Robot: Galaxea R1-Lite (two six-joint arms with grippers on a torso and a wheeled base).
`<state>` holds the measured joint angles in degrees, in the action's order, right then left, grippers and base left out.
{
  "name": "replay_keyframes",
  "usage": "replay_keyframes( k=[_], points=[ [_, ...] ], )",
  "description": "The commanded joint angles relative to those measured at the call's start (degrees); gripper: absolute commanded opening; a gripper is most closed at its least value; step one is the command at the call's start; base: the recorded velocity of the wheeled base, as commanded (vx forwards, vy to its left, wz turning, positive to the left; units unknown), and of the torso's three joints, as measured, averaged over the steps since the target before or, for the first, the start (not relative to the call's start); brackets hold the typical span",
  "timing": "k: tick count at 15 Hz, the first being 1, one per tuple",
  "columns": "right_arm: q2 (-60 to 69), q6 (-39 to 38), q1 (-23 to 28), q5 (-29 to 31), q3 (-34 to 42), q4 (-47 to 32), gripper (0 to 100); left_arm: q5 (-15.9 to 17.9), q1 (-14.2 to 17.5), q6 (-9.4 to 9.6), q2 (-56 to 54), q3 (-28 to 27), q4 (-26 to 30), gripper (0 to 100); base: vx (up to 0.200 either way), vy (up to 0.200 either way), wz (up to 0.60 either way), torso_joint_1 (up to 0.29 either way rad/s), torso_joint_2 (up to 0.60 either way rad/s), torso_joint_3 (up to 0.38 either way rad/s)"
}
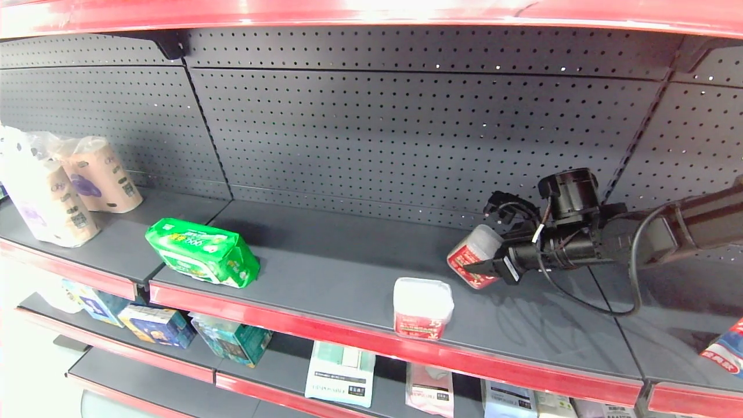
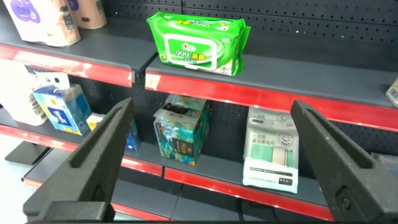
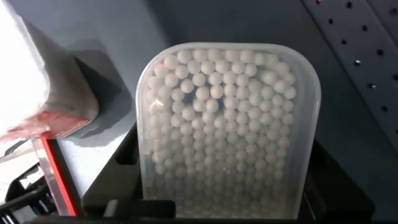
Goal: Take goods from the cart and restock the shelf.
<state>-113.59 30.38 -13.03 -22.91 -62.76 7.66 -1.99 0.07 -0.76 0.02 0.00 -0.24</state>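
A bead-filled tub (image 3: 227, 124) sat clamped in the right gripper (image 1: 486, 268), tilted over the shelf (image 1: 348, 261), perhaps just clear of it, at two o'clock from a matching tub (image 1: 422, 306) at the front edge. The left gripper (image 2: 214, 168) hung spread wide, holding nothing, facing the green wipes pack (image 2: 198, 45).

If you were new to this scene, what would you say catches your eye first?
The right gripper grips a tilted translucent plastic tub with a red label over the right part of the dark grey shelf board; the right wrist view shows small white beads inside it. A matching red-labelled tub stands at the board's front edge, and a bright green soft pack lies farther left.
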Motion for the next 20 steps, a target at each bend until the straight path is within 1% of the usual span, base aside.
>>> replay_keyframes(
  k=[1,2,5,11,15,20],
  points=[
    [-0.9,0.1,-0.5,0.6,-2.4,-2.6,0,0.0,0.0,-0.04,0.0,0.0,0.0,100,0.000,0.000,0.00,0.000,0.00,0.000],
    [-1.3,0.2,-0.9,1.5,-3.6,-3.6,0,0.0,0.0,-0.04,0.0,0.0,0.0,100,0.000,0.000,0.00,0.000,0.00,0.000],
    [-3.0,0.5,-1.9,1.8,-6.3,-3.9,0,0.0,0.0,-0.04,0.0,0.0,0.0,100,0.000,0.000,0.00,0.000,0.00,0.000],
    [-4.2,0.9,-4.7,2.0,-6.3,-4.0,0,0.0,0.0,-0.04,0.0,0.0,0.0,100,0.000,0.000,0.00,0.000,0.00,0.000],
    [-5.9,0.9,-5.0,3.1,-7.0,-3.9,0,0.0,0.0,-0.04,0.0,0.0,0.0,100,0.000,0.000,0.00,0.000,0.00,0.000],
    [-7.6,0.8,-6.5,4.2,-8.3,-3.6,0,0.0,0.0,-0.04,0.0,0.0,0.0,100,0.000,0.000,0.00,0.000,0.00,0.000]
  ],
)
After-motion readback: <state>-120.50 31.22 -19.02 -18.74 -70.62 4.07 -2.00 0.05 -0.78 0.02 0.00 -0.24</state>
